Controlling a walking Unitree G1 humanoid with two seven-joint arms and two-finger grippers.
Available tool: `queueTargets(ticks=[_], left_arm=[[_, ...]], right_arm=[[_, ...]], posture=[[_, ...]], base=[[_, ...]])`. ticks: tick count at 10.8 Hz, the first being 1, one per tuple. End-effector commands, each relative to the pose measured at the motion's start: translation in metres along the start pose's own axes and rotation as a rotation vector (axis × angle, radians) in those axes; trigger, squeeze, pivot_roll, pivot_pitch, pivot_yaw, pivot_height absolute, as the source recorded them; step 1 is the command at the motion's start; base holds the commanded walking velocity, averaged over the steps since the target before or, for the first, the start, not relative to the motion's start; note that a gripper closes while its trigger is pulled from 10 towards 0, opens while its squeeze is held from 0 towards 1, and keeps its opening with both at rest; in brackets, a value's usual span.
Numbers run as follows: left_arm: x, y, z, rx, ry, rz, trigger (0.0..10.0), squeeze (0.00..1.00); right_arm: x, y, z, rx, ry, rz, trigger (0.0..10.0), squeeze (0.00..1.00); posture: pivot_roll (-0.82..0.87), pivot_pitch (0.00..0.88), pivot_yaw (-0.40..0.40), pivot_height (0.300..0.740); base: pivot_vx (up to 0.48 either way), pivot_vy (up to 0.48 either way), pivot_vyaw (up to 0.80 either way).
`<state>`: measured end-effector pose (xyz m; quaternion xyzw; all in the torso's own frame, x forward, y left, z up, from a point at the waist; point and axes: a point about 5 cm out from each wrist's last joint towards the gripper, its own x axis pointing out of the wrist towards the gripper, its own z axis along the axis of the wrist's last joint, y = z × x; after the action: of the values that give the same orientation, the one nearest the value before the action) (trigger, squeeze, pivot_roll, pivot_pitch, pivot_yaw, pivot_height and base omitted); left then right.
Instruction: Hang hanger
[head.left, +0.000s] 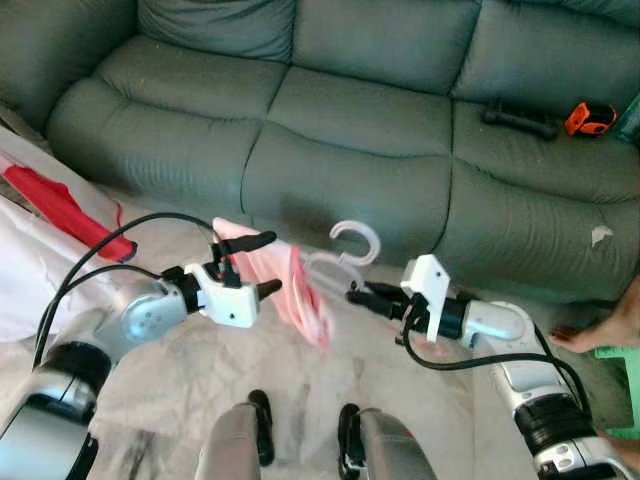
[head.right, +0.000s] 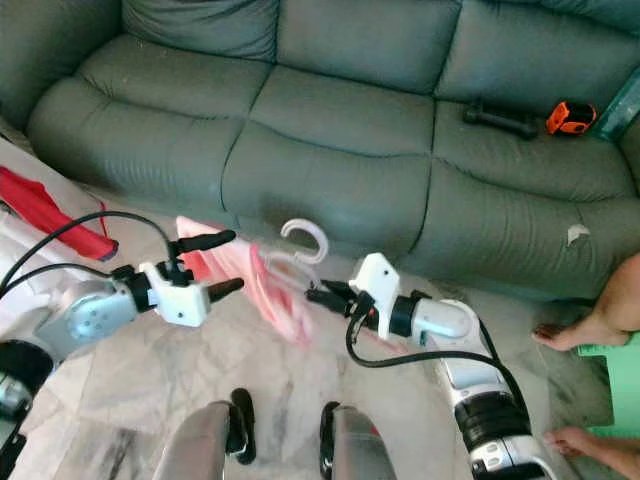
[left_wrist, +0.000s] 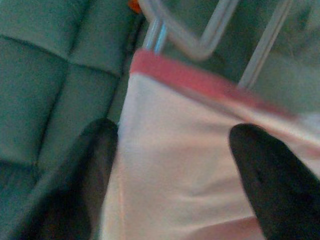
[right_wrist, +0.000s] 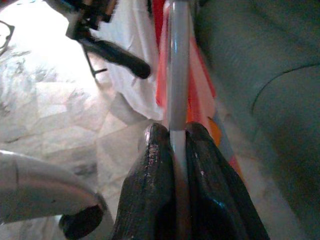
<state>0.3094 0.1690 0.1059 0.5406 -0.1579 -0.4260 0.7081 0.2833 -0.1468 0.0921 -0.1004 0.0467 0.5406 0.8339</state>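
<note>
Green sofa (head.left: 370, 110), marble floor (head.left: 170, 370).

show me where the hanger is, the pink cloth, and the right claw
hanger (head.left: 358, 240), left eye view, on its white hook.
pink cloth (head.left: 305, 295), left eye view, mid-fold.
right claw (right_wrist: 172, 150), right wrist view, between its fingertips, clamped on the hanger.

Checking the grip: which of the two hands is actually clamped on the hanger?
The right hand: its fingers are shut on the white hanger. The left hand is open, its fingers spread on either side of the pink cloth.
</note>
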Motion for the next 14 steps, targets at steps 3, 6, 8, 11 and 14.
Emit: queueTargets(ticks=[3, 6, 8, 11, 14], left_arm=[[0.000, -0.005, -0.023, 0.045, 0.185, -0.055, 0.0, 0.00], [0.002, 0.002, -0.028, 0.083, 0.223, -0.037, 0.0, 0.00], [0.002, 0.000, -0.030, 0.101, 0.241, -0.070, 0.0, 0.00], [0.001, -0.007, -0.031, 0.092, 0.245, -0.134, 0.0, 0.00], [-0.003, -0.020, -0.033, 0.066, 0.263, -0.220, 0.0, 0.00]], right_arm=[[0.004, -0.002, 0.012, -0.064, -0.023, 0.065, 10.0, 0.00], [0.002, -0.001, 0.010, -0.068, 0.000, 0.091, 10.0, 0.00], [-0.002, 0.002, 0.006, -0.059, 0.028, 0.123, 10.0, 0.00], [-0.002, 0.000, 0.002, -0.113, 0.077, 0.118, 10.0, 0.00], [-0.009, -0.028, 0.018, -0.359, 0.195, 0.085, 10.0, 0.00]], posture=[[-0.05, 0.235, -0.045, 0.740], [-0.06, 0.236, -0.047, 0.740], [-0.06, 0.236, -0.046, 0.740], [-0.06, 0.239, -0.047, 0.740], [-0.06, 0.243, -0.044, 0.740]], base=[[0.000, 0.000, 0.00], [0.000, 0.000, 0.00], [0.000, 0.000, 0.00], [0.000, 0.000, 0.00], [0.000, 0.000, 0.00]])
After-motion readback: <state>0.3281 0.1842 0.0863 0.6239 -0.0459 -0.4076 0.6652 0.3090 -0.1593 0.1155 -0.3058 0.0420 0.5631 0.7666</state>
